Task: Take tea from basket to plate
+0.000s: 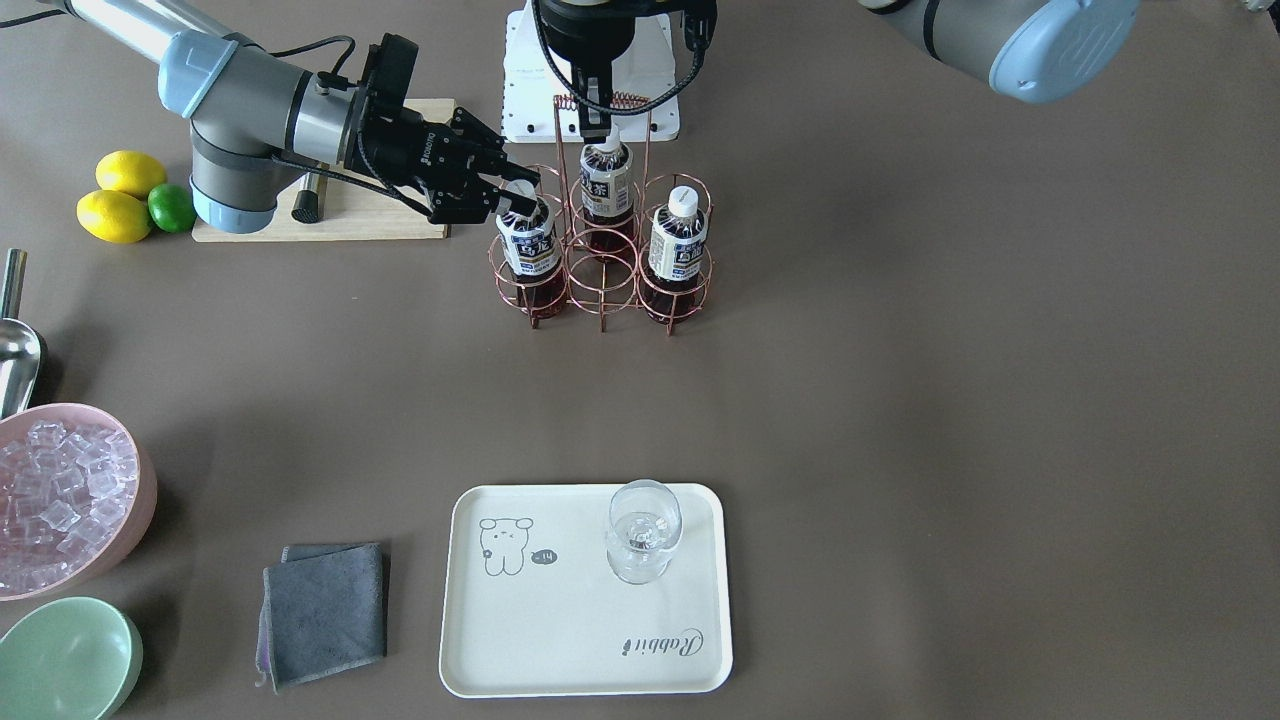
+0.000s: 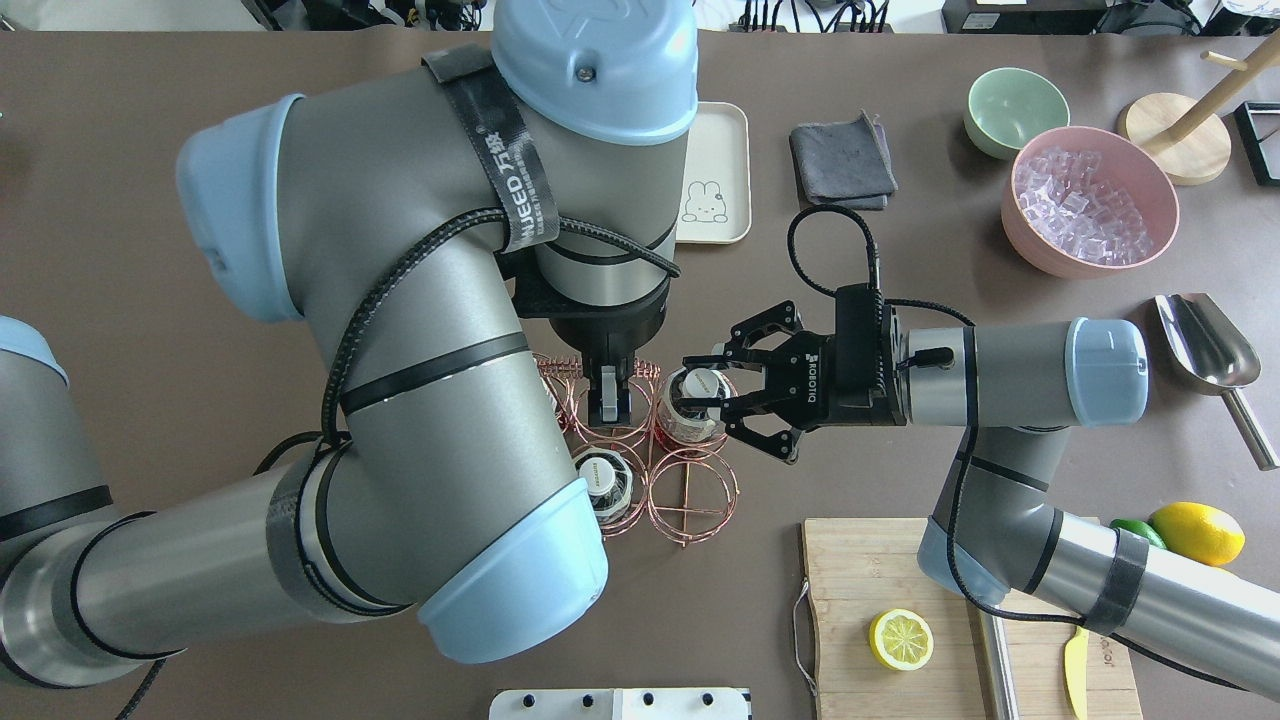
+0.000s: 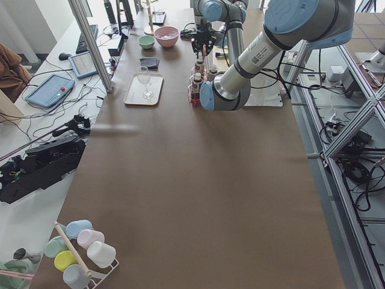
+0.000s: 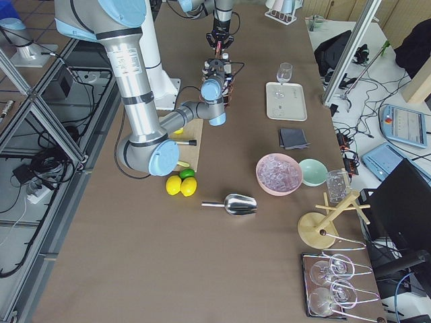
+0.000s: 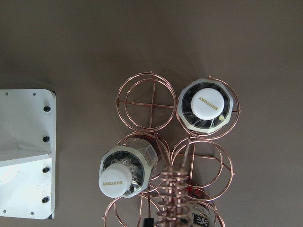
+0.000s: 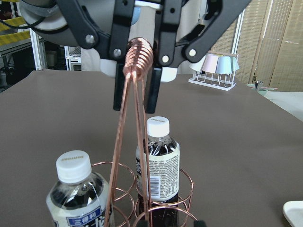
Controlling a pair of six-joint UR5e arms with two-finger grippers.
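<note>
The copper wire basket holds three tea bottles. My right gripper reaches in level, and its fingers are closing on the cap and neck of the tea in the end cell. The overhead view shows the right gripper on the same tea, which still stands in its cell. My left gripper points down and is shut on the coiled top of the basket handle. Two other bottles stand free. The cream Rabbit plate lies apart, near the front edge.
A clear stemmed glass stands on the plate. A grey cloth, a pale green bowl, a pink ice tub and a metal scoop lie on my right side. A cutting board with lemons beside it is behind the right arm.
</note>
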